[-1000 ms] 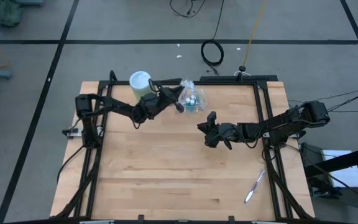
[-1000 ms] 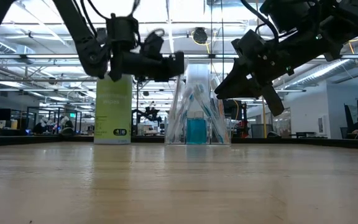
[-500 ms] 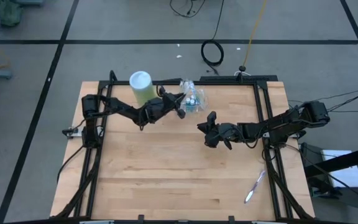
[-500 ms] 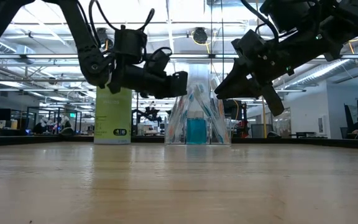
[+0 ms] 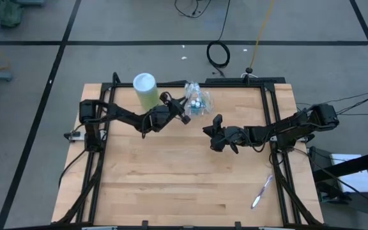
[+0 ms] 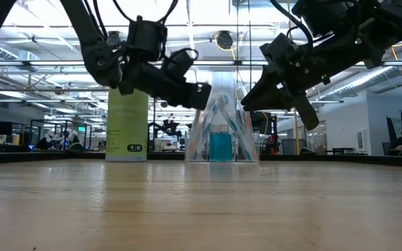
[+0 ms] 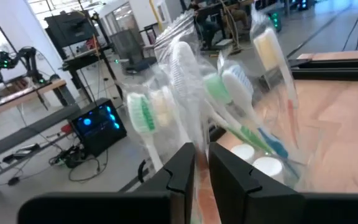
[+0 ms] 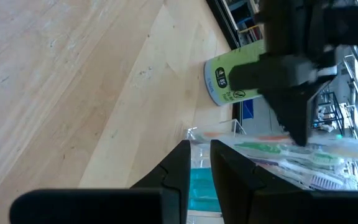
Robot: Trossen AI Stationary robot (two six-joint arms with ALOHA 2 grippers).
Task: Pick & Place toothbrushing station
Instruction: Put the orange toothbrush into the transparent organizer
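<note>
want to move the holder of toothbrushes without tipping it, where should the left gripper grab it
Probably by the rim of the clear holder, coming level from the side of the green canister. The holder stands upright, with small blue bottles low inside, and the wrapped toothbrushes fan out at the top. The left gripper already sits beside it; the right gripper hangs on the other side.

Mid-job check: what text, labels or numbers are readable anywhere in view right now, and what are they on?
None reads clearly.
Green canister: round dark marks and small print on its label, too blurred to read.
Same canister in the low view: faint print and a dark logo, unreadable.
Clear holder of toothbrushes: no legible print.
</note>
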